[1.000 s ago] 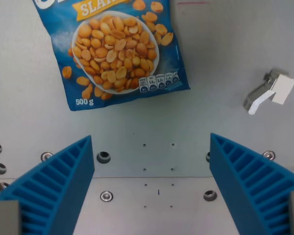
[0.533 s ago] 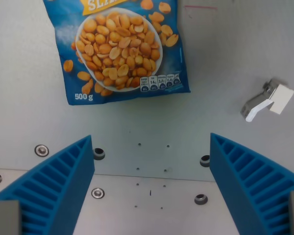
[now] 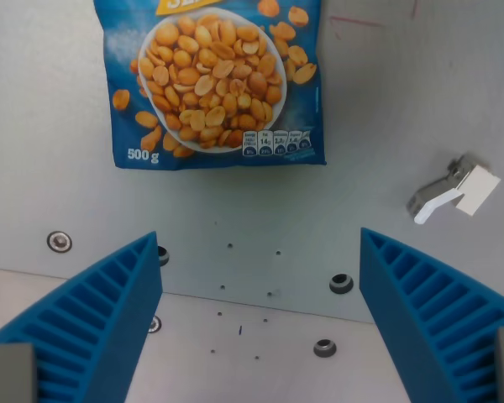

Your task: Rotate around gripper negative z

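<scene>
Ribbed blue gripper (image 3: 260, 323) spread wide — glossy peanut bag (image 3: 212, 80) beyond

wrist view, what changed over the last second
The whole scene has turned in the picture, so the camera rotated with the wrist: the peanut bag now sits squarer, and the white clip and screws shifted. Nothing was grasped; the gripper stays open and empty.

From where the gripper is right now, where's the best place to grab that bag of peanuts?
Probably the peanut bag is best taken by its bottom edge, near the 500 g corner. It lies flat on the metal table, so a pinch on the thin seam, coming from the open gripper side, seems easier than spanning its wide face.
</scene>
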`<state>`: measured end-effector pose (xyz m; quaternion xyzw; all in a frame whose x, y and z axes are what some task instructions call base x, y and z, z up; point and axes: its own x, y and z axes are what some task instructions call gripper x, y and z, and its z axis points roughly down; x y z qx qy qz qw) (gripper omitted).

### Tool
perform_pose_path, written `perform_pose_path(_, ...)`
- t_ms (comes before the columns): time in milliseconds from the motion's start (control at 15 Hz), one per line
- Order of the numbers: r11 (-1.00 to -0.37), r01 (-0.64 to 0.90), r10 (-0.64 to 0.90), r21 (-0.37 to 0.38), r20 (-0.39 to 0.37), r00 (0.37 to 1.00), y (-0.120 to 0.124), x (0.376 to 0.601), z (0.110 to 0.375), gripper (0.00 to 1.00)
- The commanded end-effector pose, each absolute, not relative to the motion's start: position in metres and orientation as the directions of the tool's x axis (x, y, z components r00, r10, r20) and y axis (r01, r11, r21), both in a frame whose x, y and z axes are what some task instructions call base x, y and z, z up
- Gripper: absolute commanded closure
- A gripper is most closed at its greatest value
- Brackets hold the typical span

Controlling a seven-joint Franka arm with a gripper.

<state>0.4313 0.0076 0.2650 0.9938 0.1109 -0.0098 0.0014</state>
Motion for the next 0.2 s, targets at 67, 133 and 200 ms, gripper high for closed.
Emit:
perform_pose_path(67,-0.924,0.382,0.382,-0.001,-0.013,0.924,0.0072,0.4317,0.2677,0.0)
perform_pose_path(133,-0.919,0.394,0.394,-0.001,-0.013,0.919,0.0072,0.4317,0.2677,0.0)
perform_pose_path(200,-0.914,0.406,0.406,-0.002,-0.013,0.914,0.0072,0.4317,0.2677,0.0)
